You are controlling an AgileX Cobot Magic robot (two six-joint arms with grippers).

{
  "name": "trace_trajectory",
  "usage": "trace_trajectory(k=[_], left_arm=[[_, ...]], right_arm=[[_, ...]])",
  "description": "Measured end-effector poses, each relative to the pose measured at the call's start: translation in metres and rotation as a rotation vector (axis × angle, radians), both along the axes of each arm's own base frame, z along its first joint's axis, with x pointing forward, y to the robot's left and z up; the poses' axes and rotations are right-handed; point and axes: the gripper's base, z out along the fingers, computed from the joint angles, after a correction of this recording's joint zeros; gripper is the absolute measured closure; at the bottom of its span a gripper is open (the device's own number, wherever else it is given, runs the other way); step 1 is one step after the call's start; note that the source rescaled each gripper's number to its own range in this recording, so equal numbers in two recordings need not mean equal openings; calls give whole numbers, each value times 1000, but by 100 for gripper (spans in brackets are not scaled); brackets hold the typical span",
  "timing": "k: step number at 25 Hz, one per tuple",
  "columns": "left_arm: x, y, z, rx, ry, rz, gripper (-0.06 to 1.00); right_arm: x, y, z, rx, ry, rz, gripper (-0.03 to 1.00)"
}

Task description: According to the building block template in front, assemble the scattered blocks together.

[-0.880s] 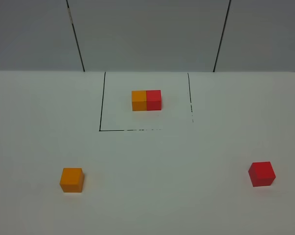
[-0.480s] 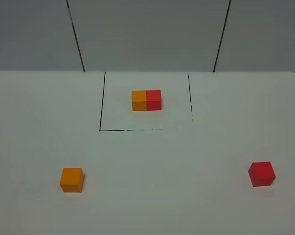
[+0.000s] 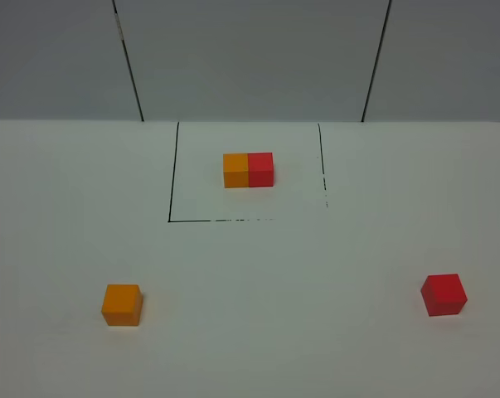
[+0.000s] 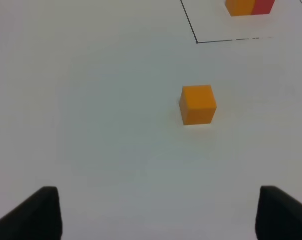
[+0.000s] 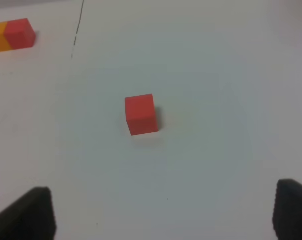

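The template [image 3: 248,170], an orange half joined to a red half, sits inside a black-lined square at the table's back middle; it also shows in the left wrist view [image 4: 250,7] and the right wrist view [image 5: 11,35]. The loose orange cube [image 3: 121,304] lies front left, ahead of my left gripper [image 4: 158,215], which is open and empty; the cube shows there too [image 4: 198,104]. The loose red cube [image 3: 444,294] lies front right, ahead of my open, empty right gripper [image 5: 163,215], seen there as well [image 5: 140,114]. Neither gripper shows in the exterior high view.
The white table [image 3: 274,274] carries a black-lined square outline [image 3: 171,191] around the template. A grey panelled wall [image 3: 250,58] stands behind the table's far edge.
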Motion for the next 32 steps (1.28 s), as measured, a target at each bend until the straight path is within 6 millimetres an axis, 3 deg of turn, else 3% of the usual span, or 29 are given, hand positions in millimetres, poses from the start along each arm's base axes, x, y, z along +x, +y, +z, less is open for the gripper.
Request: trace_trajectory(k=[4, 7, 15, 19, 23, 32], left_arm=[[33, -4, 20, 3, 137, 9, 29], [68, -10, 31, -13, 276, 7, 29], [187, -31, 40, -64, 562, 3, 29], [235, -37, 30, -73, 635, 31, 29], [268, -47, 13, -65, 703, 31, 29], [302, -99, -41, 4, 796, -23, 29]], right_arm=[[0, 0, 0, 0, 0, 0, 23], [0, 0, 0, 0, 0, 0, 23], [0, 0, 0, 0, 0, 0, 23], [0, 0, 0, 0, 0, 0, 23], [0, 0, 0, 0, 0, 0, 23], [0, 0, 0, 0, 0, 0, 23]])
